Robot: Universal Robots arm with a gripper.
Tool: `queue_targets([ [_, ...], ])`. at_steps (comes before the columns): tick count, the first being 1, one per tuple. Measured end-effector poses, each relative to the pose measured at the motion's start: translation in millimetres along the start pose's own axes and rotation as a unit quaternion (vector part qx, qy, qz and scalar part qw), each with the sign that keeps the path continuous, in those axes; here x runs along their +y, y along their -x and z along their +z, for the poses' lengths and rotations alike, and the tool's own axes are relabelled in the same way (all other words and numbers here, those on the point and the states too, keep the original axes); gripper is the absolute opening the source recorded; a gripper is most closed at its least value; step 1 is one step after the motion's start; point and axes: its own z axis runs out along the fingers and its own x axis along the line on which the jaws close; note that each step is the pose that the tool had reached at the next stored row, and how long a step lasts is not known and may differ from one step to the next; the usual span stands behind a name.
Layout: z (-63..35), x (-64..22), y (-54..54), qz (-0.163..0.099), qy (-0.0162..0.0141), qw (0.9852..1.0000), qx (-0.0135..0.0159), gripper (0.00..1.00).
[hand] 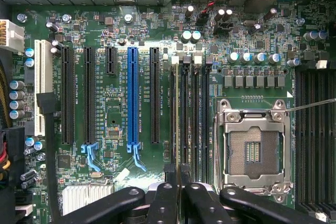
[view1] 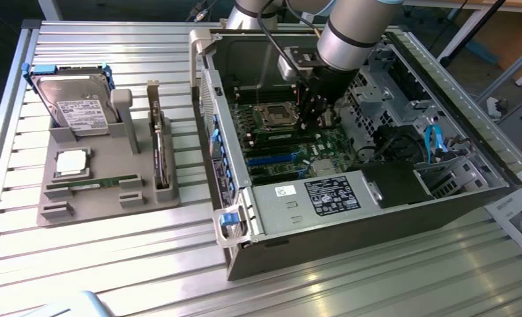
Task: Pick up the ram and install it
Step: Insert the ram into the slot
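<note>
So the gripper (hand: 177, 174) is down inside the case (view1: 349, 228), right over the motherboard (hand: 110, 129). Its black fingers (hand: 169, 195) are pinched almost together, with just a sliver between the tips. I honestly can't tell if there's anything thin clamped in that sliver. The tips sit right at one end of the bank of black RAM slots (hand: 189, 114), lined up with the slots on the side away from the CPU socket (hand: 254, 148). The socket is just beside that bank, open, with its metal frame showing. On the other side of the bank are the long expansion slots, one of them a blue slot (hand: 132, 95).

In the exterior view the arm (view1: 353, 33) drops in from the top of the frame and the case lies open in the middle and right.

Well apart from it, at the exterior view's left, a gray tray (view1: 111, 201) sits on the slatted table (view1: 111, 264). A ram (view1: 94, 182) stick stands on its long edge in the tray's near part, green and thin, nowhere near the gripper. Just behind it in the tray is the square silver CPU chip (view1: 71, 162). The hard drive (view1: 76, 105) stands at the tray's back, and a dark card (view1: 160, 152) stands on edge along the side nearest the case.
</note>
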Motion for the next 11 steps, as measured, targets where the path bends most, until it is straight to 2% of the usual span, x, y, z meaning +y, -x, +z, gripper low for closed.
queue_targets([
  [11,3.2,-0.1,0.0,0.000,-0.0011,1.0000,-0.0001,0.12],
])
